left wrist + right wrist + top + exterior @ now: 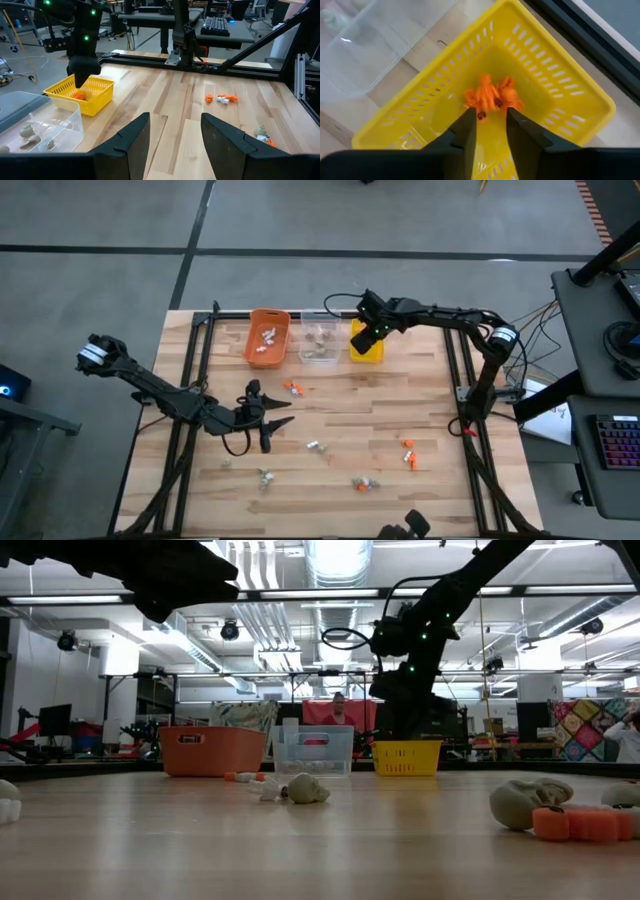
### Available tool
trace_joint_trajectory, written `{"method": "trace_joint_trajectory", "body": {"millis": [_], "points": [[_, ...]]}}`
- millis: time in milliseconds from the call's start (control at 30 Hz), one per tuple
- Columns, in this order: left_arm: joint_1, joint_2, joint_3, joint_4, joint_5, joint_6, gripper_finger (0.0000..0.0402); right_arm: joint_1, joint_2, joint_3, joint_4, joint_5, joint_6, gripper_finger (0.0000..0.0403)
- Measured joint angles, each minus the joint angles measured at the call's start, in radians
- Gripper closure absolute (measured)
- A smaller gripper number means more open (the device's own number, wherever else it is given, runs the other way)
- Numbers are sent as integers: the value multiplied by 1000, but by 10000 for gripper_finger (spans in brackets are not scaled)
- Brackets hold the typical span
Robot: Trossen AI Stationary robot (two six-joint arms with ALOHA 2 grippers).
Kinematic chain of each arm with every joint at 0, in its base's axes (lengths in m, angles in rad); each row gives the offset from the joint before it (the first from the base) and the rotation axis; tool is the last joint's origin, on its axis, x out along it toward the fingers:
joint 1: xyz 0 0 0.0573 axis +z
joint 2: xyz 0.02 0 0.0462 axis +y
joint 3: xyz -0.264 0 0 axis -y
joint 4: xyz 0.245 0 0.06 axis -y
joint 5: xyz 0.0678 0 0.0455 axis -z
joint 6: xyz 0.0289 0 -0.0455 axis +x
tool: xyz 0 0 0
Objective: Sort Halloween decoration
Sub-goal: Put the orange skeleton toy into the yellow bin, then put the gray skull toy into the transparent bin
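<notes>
Parted a little, right claw (490,125) over yellow basket (560,80), nothing pinched; orange trinkets (490,95) lying loose on basket floor just beyond fingertips. Remaining trinkets (408,452) scattered on worktop (400,390), well behind that claw, toward the near edge. Left claw (268,420) partly open and empty, closest to an orange pair (292,388) just ahead; likely nearer arm for those.

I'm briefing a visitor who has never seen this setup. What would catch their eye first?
The right gripper hangs open over the yellow bin at the table's far edge, orange trinkets lying inside. Beside it stand the clear bin and orange bin. The left gripper waits mid-table.
</notes>
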Motion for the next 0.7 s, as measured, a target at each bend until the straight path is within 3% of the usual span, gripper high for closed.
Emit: {"method": "trace_joint_trajectory", "body": {"millis": [200,400,700], "points": [[6,0,0,0,0,0,242,0,-17,0,7,-1,2,266],[9,0,0,0,0,0,242,21,-84,0,-19,-18,47,262],[9,0,0,-3,0,0,242,237,-223,-29,-42,-43,52,284]]}}
